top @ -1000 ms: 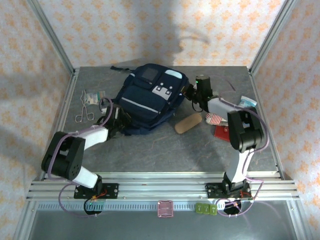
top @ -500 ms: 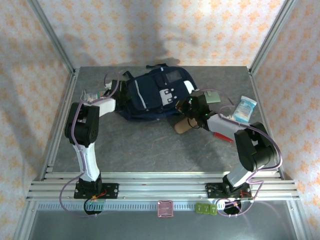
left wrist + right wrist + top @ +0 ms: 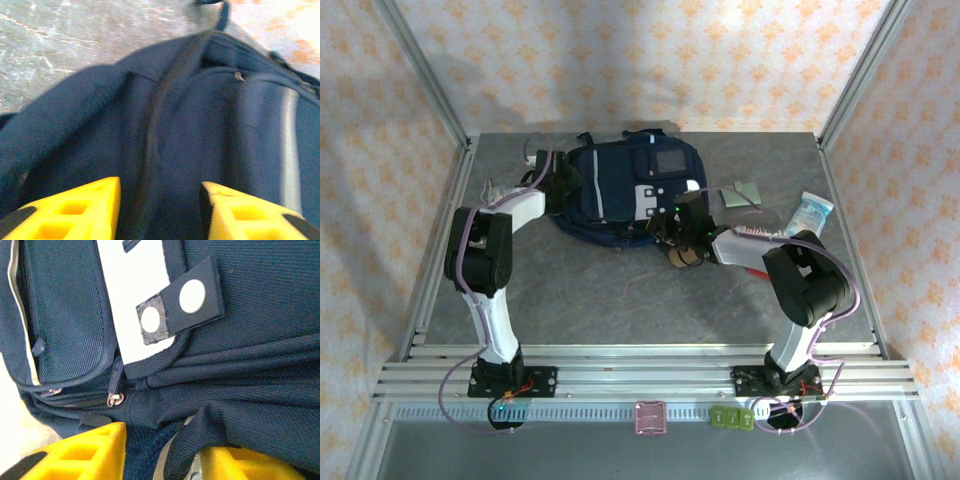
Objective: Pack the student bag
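The student bag [image 3: 630, 188], navy with white front patches and a square mesh pocket, lies flat at the back middle of the table. My left gripper [image 3: 564, 184] is at its left side. In the left wrist view its yellow fingers [image 3: 95, 200] stand apart over the bag's zipper seam [image 3: 165, 105], the gripper [image 3: 160, 187] open. My right gripper [image 3: 670, 222] is at the bag's near right edge. In the right wrist view it is open [image 3: 162, 437], a loose dark strap [image 3: 200, 440] lying between its fingers below the white patch [image 3: 135, 285] and a zip pull [image 3: 116, 399].
A brown oval case [image 3: 682, 256] lies just under the right arm, near the bag. A grey card [image 3: 746, 193] and a pale blue packet [image 3: 811, 212] lie to the right. Small items [image 3: 500, 189] sit at the far left by the frame post.
Both grippers have opened. The left gripper moved right onto the bag's left side; the right one moved left to the bag's near edge. The bag has turned a little.
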You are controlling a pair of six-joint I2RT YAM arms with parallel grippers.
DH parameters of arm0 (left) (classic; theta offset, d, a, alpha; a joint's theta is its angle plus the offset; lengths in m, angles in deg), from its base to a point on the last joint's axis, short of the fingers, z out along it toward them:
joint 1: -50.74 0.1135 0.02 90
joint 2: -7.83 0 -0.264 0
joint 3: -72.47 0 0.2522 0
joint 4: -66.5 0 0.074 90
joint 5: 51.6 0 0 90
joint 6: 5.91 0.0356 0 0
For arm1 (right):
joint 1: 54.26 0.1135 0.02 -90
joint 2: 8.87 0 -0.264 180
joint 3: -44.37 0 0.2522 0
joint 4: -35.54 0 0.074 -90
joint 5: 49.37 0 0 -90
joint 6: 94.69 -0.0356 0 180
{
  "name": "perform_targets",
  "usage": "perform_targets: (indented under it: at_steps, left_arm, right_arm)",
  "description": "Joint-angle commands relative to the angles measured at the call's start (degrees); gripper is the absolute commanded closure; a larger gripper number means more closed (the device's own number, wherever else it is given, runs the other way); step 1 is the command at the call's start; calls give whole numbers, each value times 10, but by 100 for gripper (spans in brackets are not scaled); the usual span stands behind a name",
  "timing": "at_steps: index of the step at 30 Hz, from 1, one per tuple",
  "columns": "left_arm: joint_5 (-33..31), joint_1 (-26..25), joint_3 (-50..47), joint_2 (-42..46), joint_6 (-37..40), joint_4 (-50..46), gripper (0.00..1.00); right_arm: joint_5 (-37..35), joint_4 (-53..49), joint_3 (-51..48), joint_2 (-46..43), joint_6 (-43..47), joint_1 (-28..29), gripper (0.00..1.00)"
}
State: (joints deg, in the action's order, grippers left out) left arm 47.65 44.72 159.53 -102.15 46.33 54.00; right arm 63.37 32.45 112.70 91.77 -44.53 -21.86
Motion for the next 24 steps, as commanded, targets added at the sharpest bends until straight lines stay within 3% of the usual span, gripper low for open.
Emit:
perform_targets:
  at_steps: [1, 7, 15, 18, 24]
  left_arm:
    - [96, -36, -32, 73, -5, 21, 49]
    - [106, -49, -130, 169, -3, 42, 44]
    - [90, -63, -227, 271, 15, 8, 44]
    - [78, -76, -268, 303, 8, 9, 44]
    - [53, -126, -319, 317, -20, 43, 44]
  right_arm:
    - [38, -14, 17, -28, 40, 21, 54]
    - [21, -90, -2, -88, 77, 21, 48]
    - [11, -150, 0, -133, 112, 21, 49]
    - [16, -160, 14, -133, 123, 21, 53]
    - [12, -154, 73, -78, 119, 21, 49]
